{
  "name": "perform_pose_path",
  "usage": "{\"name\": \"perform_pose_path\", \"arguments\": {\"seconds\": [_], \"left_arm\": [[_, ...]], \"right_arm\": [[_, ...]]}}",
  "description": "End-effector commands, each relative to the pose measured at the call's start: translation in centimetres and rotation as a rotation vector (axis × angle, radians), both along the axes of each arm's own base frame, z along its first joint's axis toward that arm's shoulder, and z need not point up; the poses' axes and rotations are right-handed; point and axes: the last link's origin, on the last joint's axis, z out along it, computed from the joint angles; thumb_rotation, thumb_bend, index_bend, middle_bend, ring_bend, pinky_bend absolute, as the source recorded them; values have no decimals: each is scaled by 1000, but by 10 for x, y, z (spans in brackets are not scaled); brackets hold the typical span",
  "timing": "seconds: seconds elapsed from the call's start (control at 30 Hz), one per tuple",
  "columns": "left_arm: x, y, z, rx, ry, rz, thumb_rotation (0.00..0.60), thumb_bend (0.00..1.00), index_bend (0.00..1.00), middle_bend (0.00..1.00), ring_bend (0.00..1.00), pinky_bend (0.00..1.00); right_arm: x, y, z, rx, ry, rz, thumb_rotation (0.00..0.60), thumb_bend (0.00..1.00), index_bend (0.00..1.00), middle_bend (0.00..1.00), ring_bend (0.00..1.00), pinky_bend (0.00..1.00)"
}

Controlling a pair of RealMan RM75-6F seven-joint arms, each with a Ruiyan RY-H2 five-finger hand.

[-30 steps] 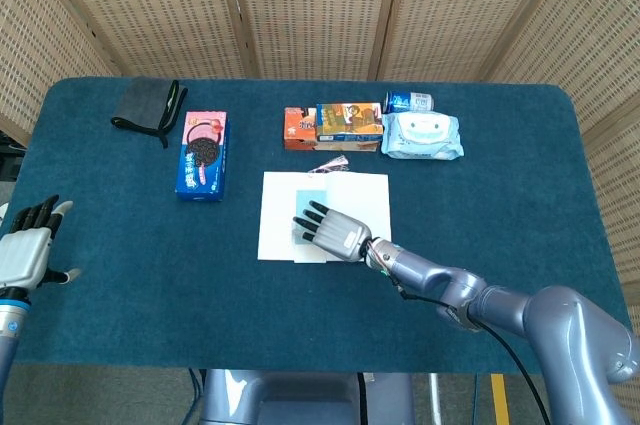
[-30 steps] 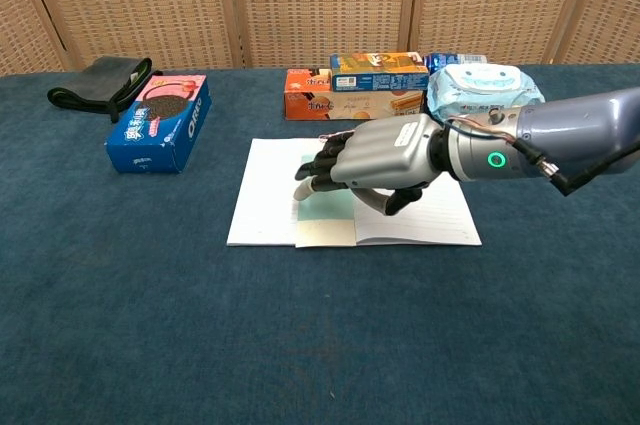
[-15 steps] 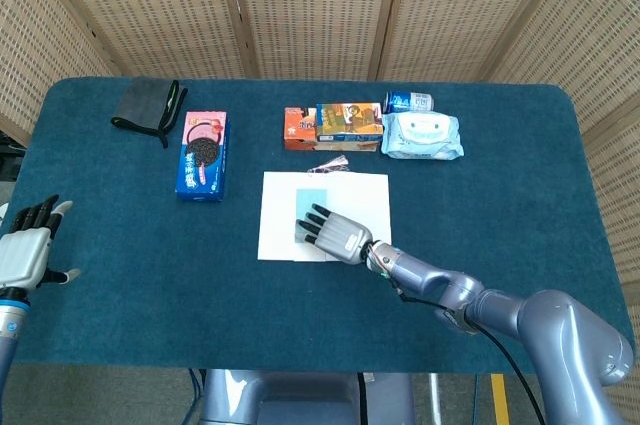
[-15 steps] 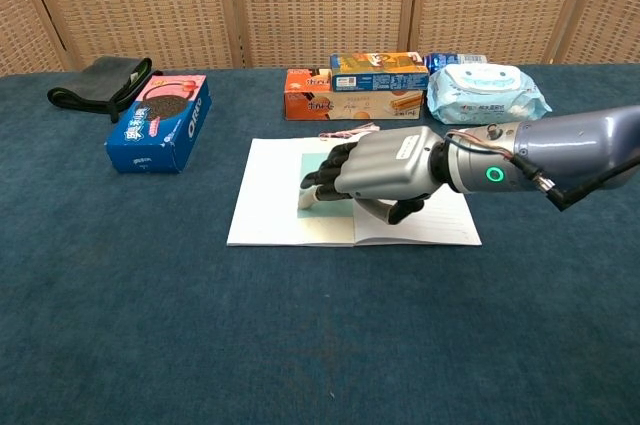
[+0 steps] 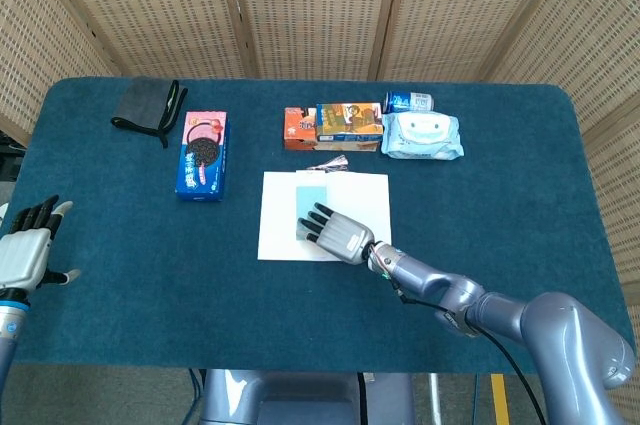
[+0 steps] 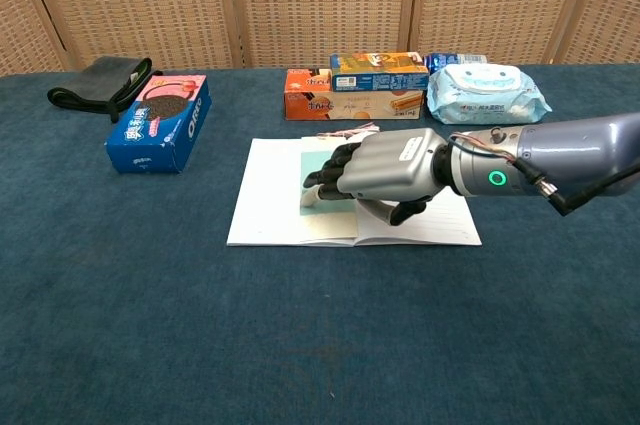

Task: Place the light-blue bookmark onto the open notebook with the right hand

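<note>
Now the light-blue bookmark (image 5: 309, 199) lies further up the open notebook (image 5: 276, 217) than a second ago, its far end near the page's top edge beside the tasselled cord (image 5: 328, 164), where before it sat lower under the palm. Meanwhile the right hand (image 5: 337, 233) has drawn back slightly toward the notebook's near edge and lies palm-down and low over the pages, fingers (image 6: 322, 178) extended side by side with their tips around the bookmark's middle, gripping nothing, thumb tucked beneath. Down at the table's near left corner the left hand (image 5: 24, 250) stays put, fingers pointing forward and spread, holding nothing.
</note>
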Motion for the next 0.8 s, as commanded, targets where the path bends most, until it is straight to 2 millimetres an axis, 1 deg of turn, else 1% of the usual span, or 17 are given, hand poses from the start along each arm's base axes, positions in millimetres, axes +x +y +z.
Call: {"name": "perform_pose_path", "arguments": {"seconds": [0.03,0.8], "left_arm": [[0,0,0,1,0,0,600,0,0,0,0,0],[1,-1,0,2,0,-4,600,0,0,0,0,0]], "right_arm": [[0,1,0,-1,-3,1,600,1000,0,0,0,0],[6,7,-5,-6,-30,-2,600,1000,0,0,0,0]]}}
